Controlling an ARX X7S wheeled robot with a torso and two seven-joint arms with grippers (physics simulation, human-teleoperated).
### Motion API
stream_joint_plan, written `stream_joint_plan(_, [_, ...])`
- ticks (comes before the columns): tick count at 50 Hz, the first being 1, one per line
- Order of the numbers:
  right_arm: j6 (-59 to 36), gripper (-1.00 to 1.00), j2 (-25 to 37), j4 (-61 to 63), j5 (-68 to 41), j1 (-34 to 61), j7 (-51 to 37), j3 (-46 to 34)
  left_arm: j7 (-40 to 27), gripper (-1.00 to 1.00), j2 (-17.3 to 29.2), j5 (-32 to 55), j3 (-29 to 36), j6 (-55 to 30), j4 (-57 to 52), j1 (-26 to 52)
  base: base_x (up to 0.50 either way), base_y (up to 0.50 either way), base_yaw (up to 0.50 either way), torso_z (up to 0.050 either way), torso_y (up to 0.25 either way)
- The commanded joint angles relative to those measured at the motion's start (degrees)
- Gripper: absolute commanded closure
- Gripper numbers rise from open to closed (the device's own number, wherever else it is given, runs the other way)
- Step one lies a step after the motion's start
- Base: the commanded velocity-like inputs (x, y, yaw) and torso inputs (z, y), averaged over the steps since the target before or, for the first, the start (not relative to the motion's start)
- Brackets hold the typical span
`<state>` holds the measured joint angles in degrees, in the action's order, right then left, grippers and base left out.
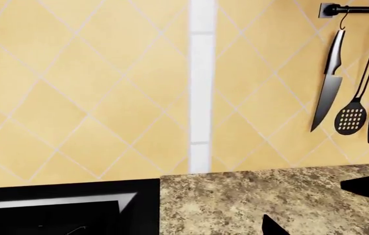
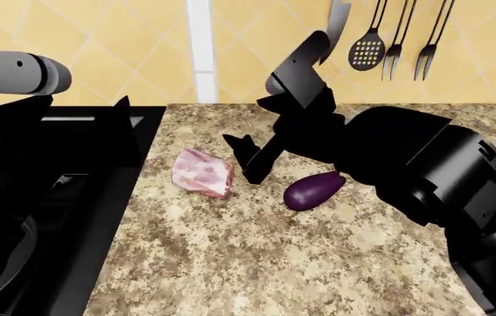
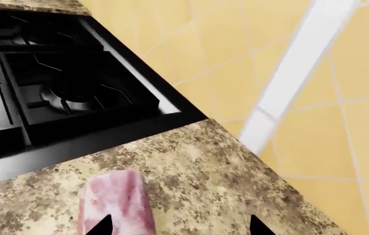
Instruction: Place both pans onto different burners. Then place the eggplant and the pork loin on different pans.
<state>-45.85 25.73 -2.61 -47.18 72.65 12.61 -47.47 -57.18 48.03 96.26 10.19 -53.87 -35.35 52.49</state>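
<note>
The pork loin [image 2: 202,172], a blocky pink chunk marbled with white fat, sits flat on the speckled surface [image 2: 274,257] just right of the black stove [image 2: 99,164], with the glossy dark-purple eggplant [image 2: 311,189] lying on its side a bit further right, the two clearly apart.

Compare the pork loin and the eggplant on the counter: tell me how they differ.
Colour: the pork loin is pink marbled with whitish fat; the eggplant is glossy dark purple.
Shape: the pork loin is blocky; the eggplant is a smooth oval.
Place: the pork loin lies nearer the stove; the eggplant lies further from it, close under the right arm.
Both rest on the speckled countertop, neither in a pan, neither held.
</note>
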Motion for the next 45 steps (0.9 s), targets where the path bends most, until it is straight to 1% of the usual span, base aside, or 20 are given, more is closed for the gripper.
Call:
stream_joint_plan(1, [0.0, -1.0, -1.2, 4.1, -2.8, -2.7, 0.2, -0.3, -0.4, -1.0, 0.1, 0.3, 0.1, 0.3, -0.3, -0.1, 0.0, 0.0, 0.0, 0.0, 0.0])
stream_joint_plan(6, [1.7, -1.0, -2.8, 0.9, -1.3, -3.7, 1.2, -1.5, -0.3, -1.0, 0.2, 0.2, 0.2, 0.3, -0.3, -0.4, 0.0, 0.0, 0.0, 0.0, 0.0])
stream_joint_plan(19, [8.4, -1.0, -8.5, -15.5, 4.2, -2.8, 6.3, -4.0, 0.2, -1.0, 0.1, -0.2, 0.4, 0.6, -0.2, -0.8, 0.0, 0.0, 0.0, 0.0, 0.0])
stream_joint_plan(23, [9.8, -1.0, -10.3, -18.9, 5.2, -2.6, 7.2, -4.6, 0.4, -1.0, 0.2, -0.3, 0.4, 0.7, -0.3, -1.0, 0.0, 0.0, 0.0, 0.0, 0.0])
stream_joint_plan(28, [10.3, -1.0, -11.4, -19.8, 5.4, -2.8, 7.6, -5.1, 0.9, -1.0, 0.4, -0.6, 0.1, 0.9, -0.3, -1.5, 0.0, 0.0, 0.0, 0.0, 0.0])
stream_joint_plan(40, [9.5, -1.0, -11.4, -17.5, 4.6, -3.8, 8.0, -5.9, 1.1, -1.0, 0.4, -0.7, 0.4, 1.1, -0.1, -1.5, 0.0, 0.0, 0.0, 0.0, 0.0])
stream_joint_plan(45, [10.0, -1.0, -12.2, -18.8, 4.9, -4.1, 8.4, -6.4, 1.3, -1.0, 0.3, -0.8, 0.5, 1.2, 0.1, -1.4, 0.0, 0.0, 0.0, 0.0, 0.0])
